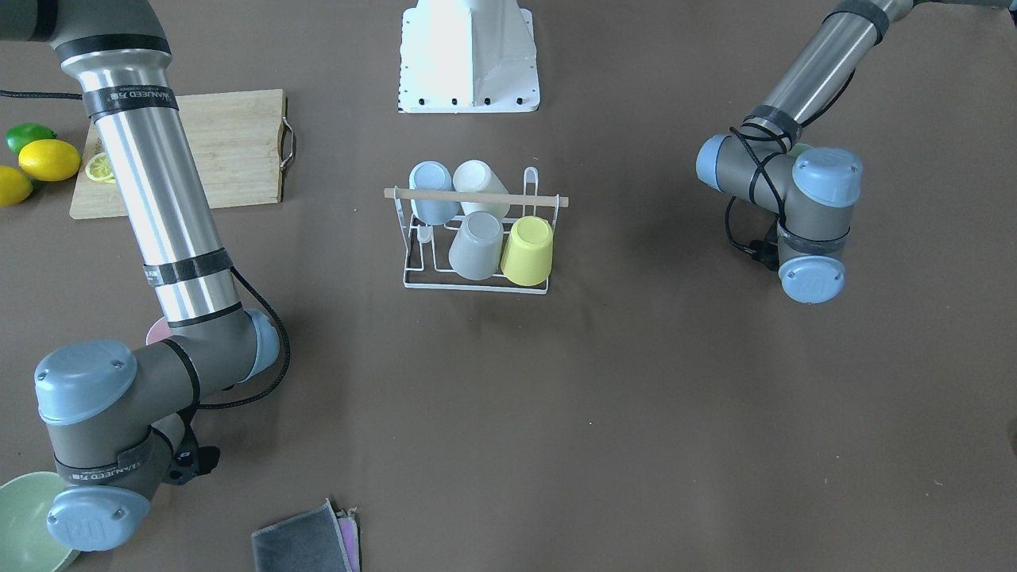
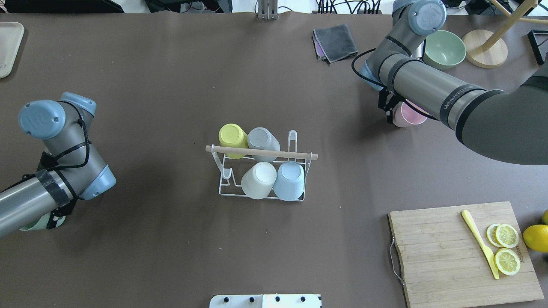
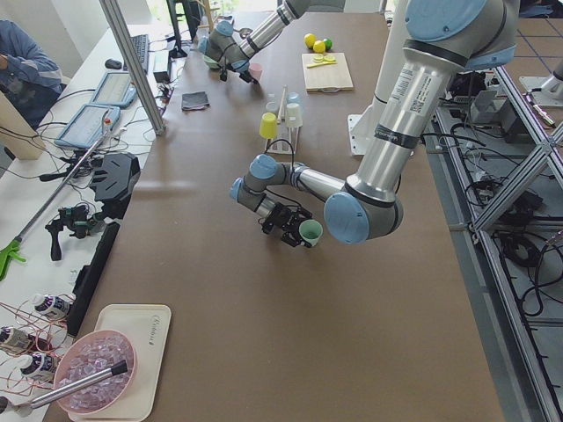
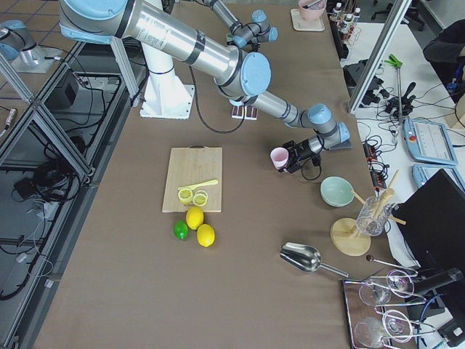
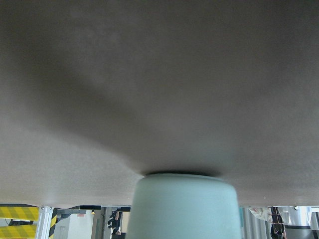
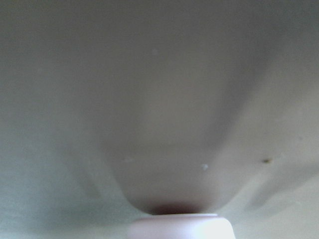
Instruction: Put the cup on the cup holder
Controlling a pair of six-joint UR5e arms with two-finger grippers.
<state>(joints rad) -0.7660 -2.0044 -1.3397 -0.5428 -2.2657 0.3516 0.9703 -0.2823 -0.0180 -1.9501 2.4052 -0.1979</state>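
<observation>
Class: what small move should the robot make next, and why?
Probably close the left pincer on the green cup, to take it to the cup holder: four cups sit there already, and its bare prong faces that arm.

Black band round the silver arm tube (image 1: 129, 99), upper left of the front-facing view: white "WANJEED", following characters too small to read. Same word on the black arm band (image 2: 460, 97), overhead view, right. Blue-grey round joint cap (image 2: 427, 16), top right: embossed "UR" mark.

Green cup (image 2: 33, 224) mostly under left arm (image 2: 25, 204); pink cup (image 2: 406, 119) half under right arm (image 2: 428, 87). Left gripper (image 3: 297, 232), right gripper (image 4: 286, 157): both open; whether either is closing, unreadable.
</observation>
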